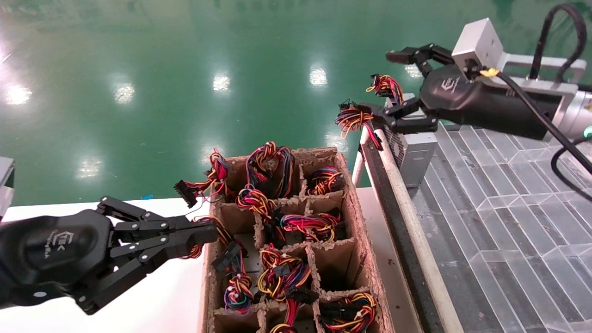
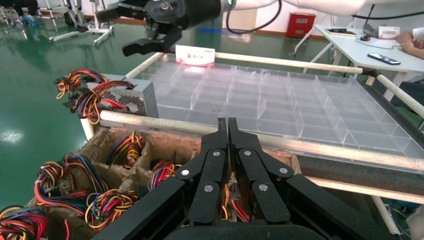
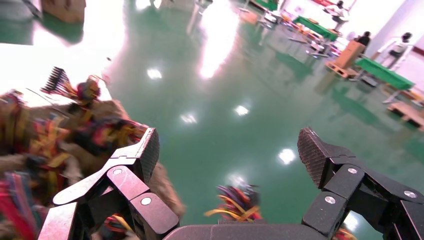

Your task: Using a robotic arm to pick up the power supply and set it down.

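Power supply (image 1: 413,147) is set on the corner of the clear divided tray (image 1: 508,199), wires trailing over the rail. Right gripper (image 1: 393,83) is spread wide above it, nothing held. Left gripper (image 1: 210,233) is closed at the carton (image 1: 365,259), pinching nothing. Rigid, likely heavy box, floppy harness: flat metal sides should be gripped.

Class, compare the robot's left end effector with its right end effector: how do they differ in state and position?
The black jointed left end effector is shut, fingers pressed together; the black right end effector is open, fingers spread wide. The left one sits at the brown cardboard divider box of wire bundles; the right one is raised over the grey metal power supply at the clear tray's edge. Both bear a white logo.
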Available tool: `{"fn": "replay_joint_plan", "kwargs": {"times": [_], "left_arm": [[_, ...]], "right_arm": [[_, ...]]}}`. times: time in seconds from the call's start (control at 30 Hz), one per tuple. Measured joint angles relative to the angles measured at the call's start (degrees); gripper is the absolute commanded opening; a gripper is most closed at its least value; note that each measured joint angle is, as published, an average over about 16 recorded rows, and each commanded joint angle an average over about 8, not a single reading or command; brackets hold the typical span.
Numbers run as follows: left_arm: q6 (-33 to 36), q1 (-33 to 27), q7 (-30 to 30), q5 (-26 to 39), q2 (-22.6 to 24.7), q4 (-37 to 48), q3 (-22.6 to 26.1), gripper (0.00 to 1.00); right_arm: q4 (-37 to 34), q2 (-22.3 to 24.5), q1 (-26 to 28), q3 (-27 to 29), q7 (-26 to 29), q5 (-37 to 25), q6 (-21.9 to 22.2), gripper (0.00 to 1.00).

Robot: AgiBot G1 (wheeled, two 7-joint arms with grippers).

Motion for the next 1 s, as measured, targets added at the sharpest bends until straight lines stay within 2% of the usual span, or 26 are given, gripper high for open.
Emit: {"fn": "replay_joint_plan", "kwargs": {"times": [1.0], "left_arm": [[0.0, 0.0, 0.0, 0.0, 0.0, 0.0, 0.0, 1.0]], "right_arm": [[36.9, 11.5, -27.0, 15.6, 24.0, 7.8, -6.3, 1.0]]}}
